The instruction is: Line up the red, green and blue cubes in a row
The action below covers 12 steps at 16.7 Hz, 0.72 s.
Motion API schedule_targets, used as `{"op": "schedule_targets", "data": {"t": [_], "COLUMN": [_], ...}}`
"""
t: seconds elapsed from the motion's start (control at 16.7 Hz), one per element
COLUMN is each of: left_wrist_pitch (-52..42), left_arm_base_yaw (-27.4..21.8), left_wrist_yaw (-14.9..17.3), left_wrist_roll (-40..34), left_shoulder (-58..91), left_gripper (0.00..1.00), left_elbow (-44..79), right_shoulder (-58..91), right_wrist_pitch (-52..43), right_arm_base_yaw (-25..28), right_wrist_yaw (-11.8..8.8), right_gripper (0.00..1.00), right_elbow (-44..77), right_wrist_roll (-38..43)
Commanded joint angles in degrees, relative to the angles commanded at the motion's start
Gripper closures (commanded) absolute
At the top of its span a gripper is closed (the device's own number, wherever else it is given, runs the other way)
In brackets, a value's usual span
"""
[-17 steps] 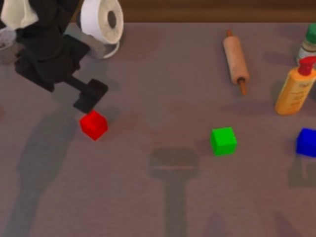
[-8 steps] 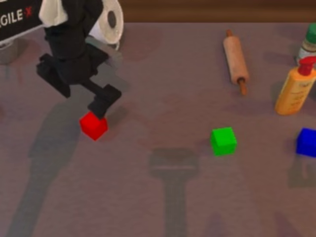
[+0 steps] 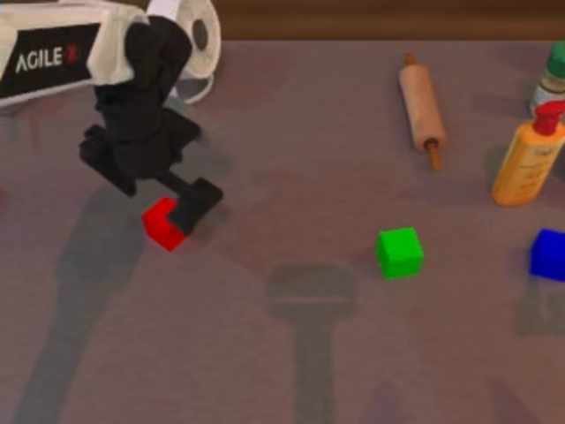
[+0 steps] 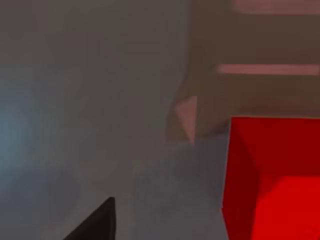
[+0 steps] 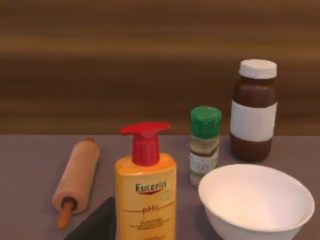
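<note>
Left gripper (image 3: pixel 184 215) low over small bright red solid cube (image 3: pixel 162 225), finger state unclear; rigid, light, flat-sided, best pinched across opposite faces.

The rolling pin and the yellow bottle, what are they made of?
The rolling pin looks like wood: pale tan and matte, with darker orange-brown handles at each end. The yellow bottle looks like smooth plastic with a slight sheen, a red pump top and printed lettering. In a rendered scene like this, both are only best guesses from colour and shine.
</note>
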Motion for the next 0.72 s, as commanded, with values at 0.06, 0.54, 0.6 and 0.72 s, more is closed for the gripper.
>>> {"op": "schedule_targets", "data": {"t": [0.06, 0.54, 0.6, 0.72], "left_wrist_pitch": [2.64, 7.26, 7.26, 7.26], "left_arm_base_yaw": [-0.01, -0.05, -0.05, -0.05], "left_wrist_yaw": [0.01, 0.03, 0.03, 0.03], "left_wrist_roll": [0.01, 0.04, 0.04, 0.04], "left_shoulder": [0.94, 3.21, 3.21, 3.21], "left_gripper": [0.0, 0.08, 0.15, 0.3], "left_elbow": [-1.46, -4.48, -4.48, -4.48], "right_shoulder": [0.0, 0.0, 0.0, 0.0], "right_wrist_pitch": [0.0, 0.0, 0.0, 0.0], "right_arm_base_yaw": [0.0, 0.0, 0.0, 0.0], "right_wrist_yaw": [0.0, 0.0, 0.0, 0.0], "right_gripper": [0.0, 0.0, 0.0, 0.0], "right_elbow": [0.0, 0.0, 0.0, 0.0], "right_wrist_roll": [0.0, 0.0, 0.0, 0.0]}}
